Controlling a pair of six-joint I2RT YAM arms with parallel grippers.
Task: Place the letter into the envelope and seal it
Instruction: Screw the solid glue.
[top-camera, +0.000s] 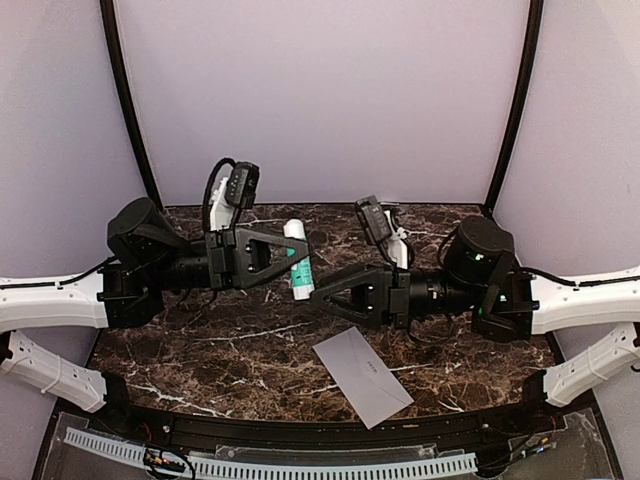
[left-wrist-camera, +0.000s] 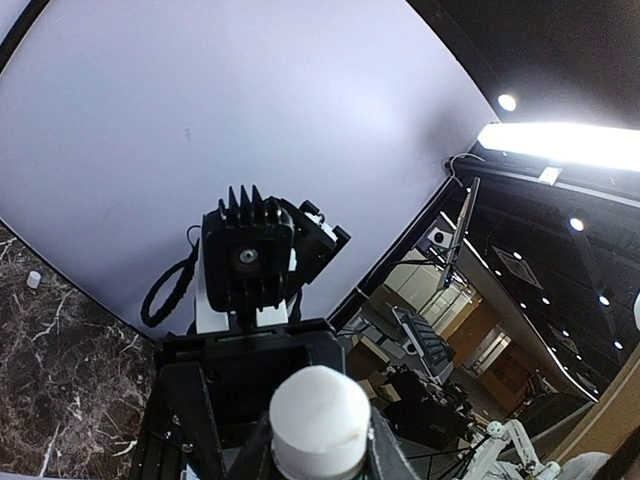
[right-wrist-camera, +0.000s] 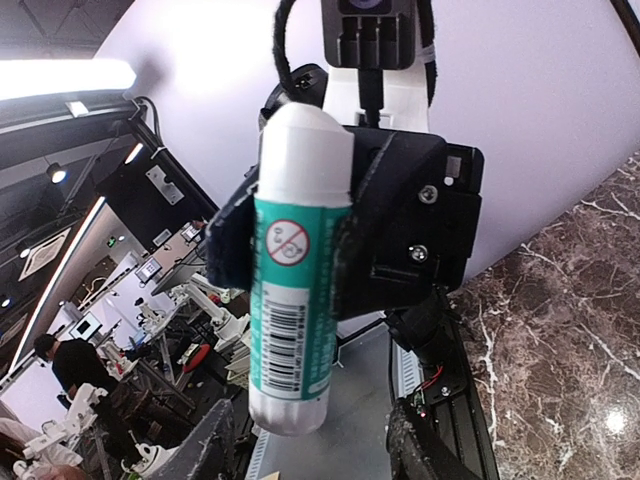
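Observation:
A glue stick (top-camera: 297, 260) with a teal label and white ends hangs above the table, my left gripper (top-camera: 292, 252) shut across its middle. In the right wrist view the glue stick (right-wrist-camera: 295, 280) stands upright, and its lower white end sits just above my right gripper (right-wrist-camera: 315, 450). That gripper's fingers (right-wrist-camera: 205, 440) are spread wider than the tube and do not touch it. In the left wrist view the stick's white end (left-wrist-camera: 318, 420) fills the space between the jaws. The grey envelope (top-camera: 362, 375) lies flat and tilted near the table's front edge. The letter is out of view.
The dark marble table (top-camera: 200, 350) is enclosed by pale curtain walls. Both arms meet over its middle, the right gripper (top-camera: 322, 294) just below the stick. A small white object (left-wrist-camera: 33, 279) lies at the table's far edge by the wall.

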